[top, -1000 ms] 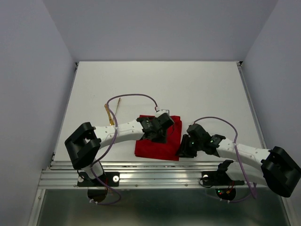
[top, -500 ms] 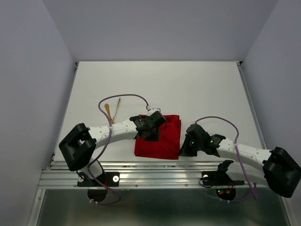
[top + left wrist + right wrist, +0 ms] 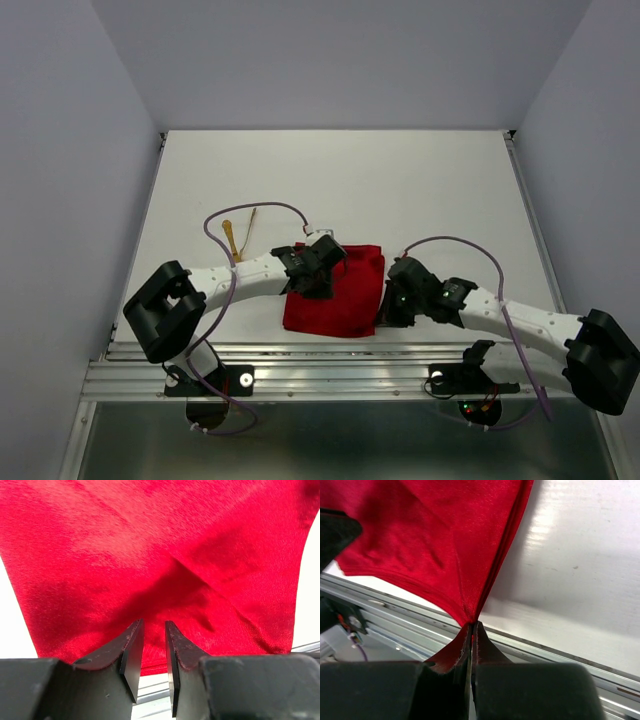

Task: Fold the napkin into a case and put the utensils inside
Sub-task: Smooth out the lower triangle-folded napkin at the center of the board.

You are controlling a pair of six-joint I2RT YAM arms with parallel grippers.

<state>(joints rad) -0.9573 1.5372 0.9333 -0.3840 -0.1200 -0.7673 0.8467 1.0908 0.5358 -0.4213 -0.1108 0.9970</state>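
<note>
The folding step is underway here: the red napkin [image 3: 345,290] is lying mostly flat at the near edge of the white counter [image 3: 400,180], not yet looking like a narrow case. The right pincer [image 3: 471,628] is clenching the cloth's near right corner, tenting the soft, velvety layers into a peak. The left pincer [image 3: 153,626] is hovering low over the middle, jaws slightly parted and gripping nothing, with a diagonal crease running beneath. I'm guessing the next move is calling for carrying that corner across while the left pins the fold. The slim gold utensils [image 3: 231,238] are waiting well to the left, outside the cloth
</note>
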